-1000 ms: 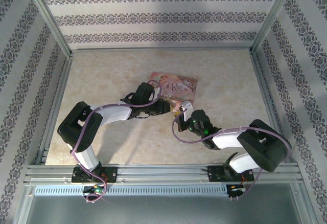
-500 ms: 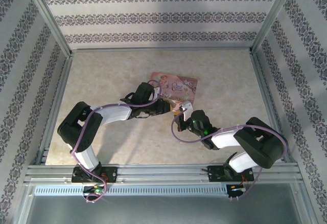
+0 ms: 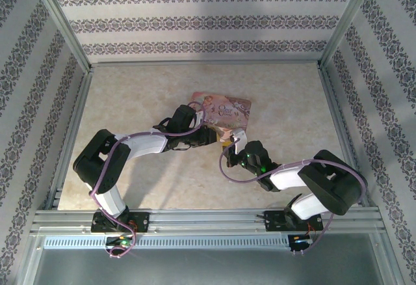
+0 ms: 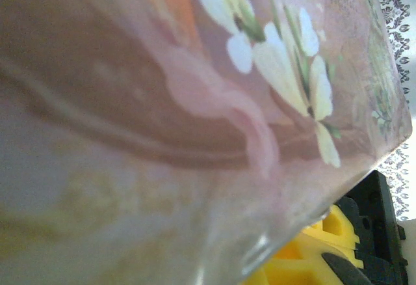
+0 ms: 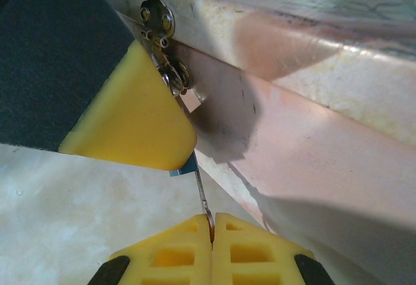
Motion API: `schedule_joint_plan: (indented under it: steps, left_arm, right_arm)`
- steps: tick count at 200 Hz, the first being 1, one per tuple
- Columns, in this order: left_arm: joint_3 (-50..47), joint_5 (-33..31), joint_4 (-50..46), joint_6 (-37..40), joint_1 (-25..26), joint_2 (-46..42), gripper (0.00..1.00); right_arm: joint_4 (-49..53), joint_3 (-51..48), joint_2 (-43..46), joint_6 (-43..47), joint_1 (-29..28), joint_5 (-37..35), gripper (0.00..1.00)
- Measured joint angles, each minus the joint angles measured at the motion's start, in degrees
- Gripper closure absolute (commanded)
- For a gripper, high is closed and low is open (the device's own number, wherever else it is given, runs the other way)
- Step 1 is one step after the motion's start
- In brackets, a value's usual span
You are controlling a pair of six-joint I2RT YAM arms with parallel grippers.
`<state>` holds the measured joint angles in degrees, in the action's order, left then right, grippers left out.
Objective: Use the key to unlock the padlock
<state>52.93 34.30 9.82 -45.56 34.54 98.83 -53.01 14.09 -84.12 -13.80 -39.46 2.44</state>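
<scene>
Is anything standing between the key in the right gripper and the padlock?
Nothing visible does. The right gripper holds the key, whose thin shaft runs straight up to the blue edge of the padlock. The left gripper's yellow finger covers most of that lock, beside the pink box.

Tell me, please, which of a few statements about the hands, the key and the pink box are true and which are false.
1. The right hand is shut on the thin metal key. True.
2. The pink box stands against the back wall. False: it lies near the middle of the table, apart from every wall.
3. The key reaches up to the blue padlock, which peeks out under a yellow finger. True.
4. The left hand hangs far from the box. False: it is at the box's near edge.
5. The box is printed with white flowers. True.
</scene>
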Motion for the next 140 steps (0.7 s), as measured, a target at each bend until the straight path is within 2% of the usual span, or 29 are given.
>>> schedule_joint_plan:
  steps: [140]
  left_arm:
    - [0.04,0.02,0.0,-1.25,0.02,-0.02,0.79]
  right_arm:
    - [-1.25,-0.5,0.02,-1.44,0.0,1.53,1.0]
